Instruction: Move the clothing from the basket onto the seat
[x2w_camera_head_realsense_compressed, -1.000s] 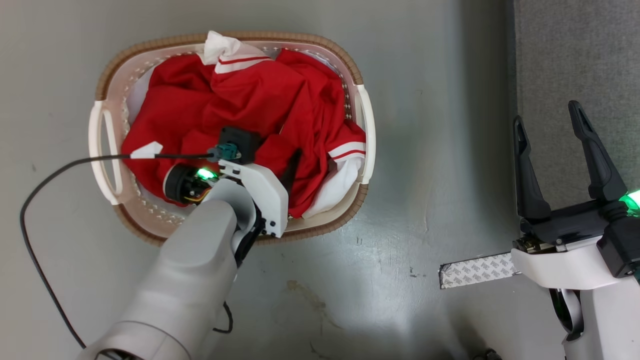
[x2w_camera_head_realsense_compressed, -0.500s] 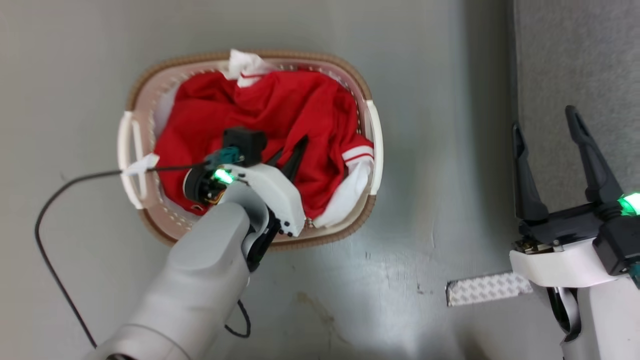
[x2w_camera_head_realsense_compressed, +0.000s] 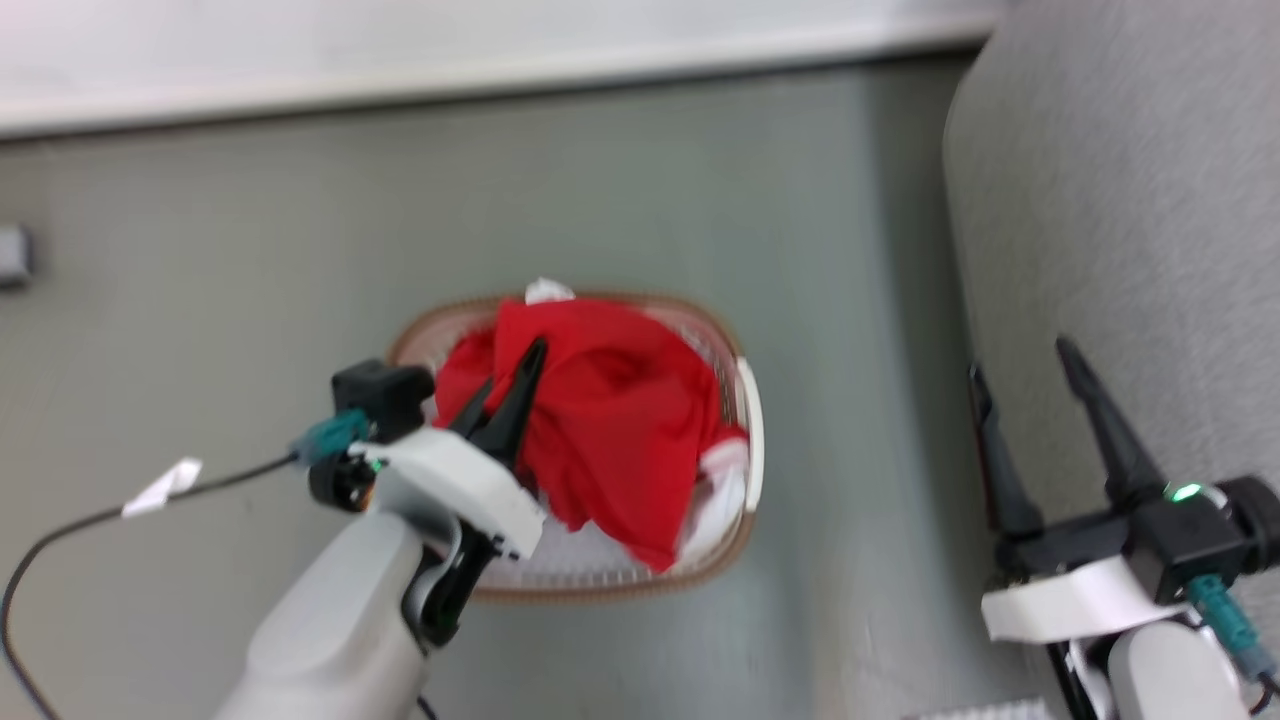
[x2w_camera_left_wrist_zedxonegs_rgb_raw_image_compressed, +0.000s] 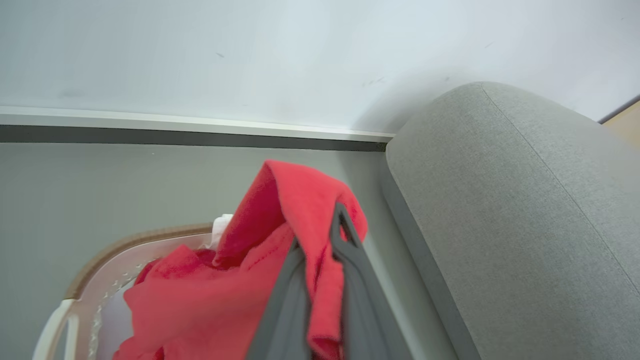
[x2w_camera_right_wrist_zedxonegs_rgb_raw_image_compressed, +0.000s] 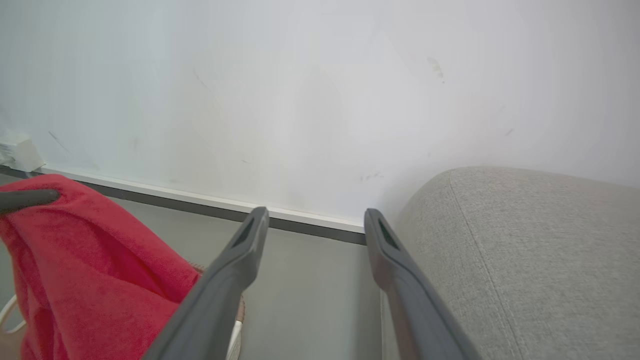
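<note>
Left tool (x2w_camera_head_realsense_compressed: 513, 362) pinches the red jersey (x2w_camera_head_realsense_compressed: 610, 420), which hangs into the laundry basket (x2w_camera_head_realsense_compressed: 748, 440). Right tool (x2w_camera_head_realsense_compressed: 1020, 358) is spread beside the grey sofa (x2w_camera_head_realsense_compressed: 1120, 200).

We look down on a smooth grey-green floor (x2w_camera_head_realsense_compressed: 640, 180) with a dull sheen across the middle of the head view. A white skirting board (x2w_camera_left_wrist_zedxonegs_rgb_raw_image_compressed: 200, 126) runs along the top, under a plain, lightly scuffed white wall (x2w_camera_left_wrist_zedxonegs_rgb_raw_image_compressed: 300, 50). A grey fabric sofa (x2w_camera_left_wrist_zedxonegs_rgb_raw_image_compressed: 525, 200) with rounded edges fills the right side.
</note>
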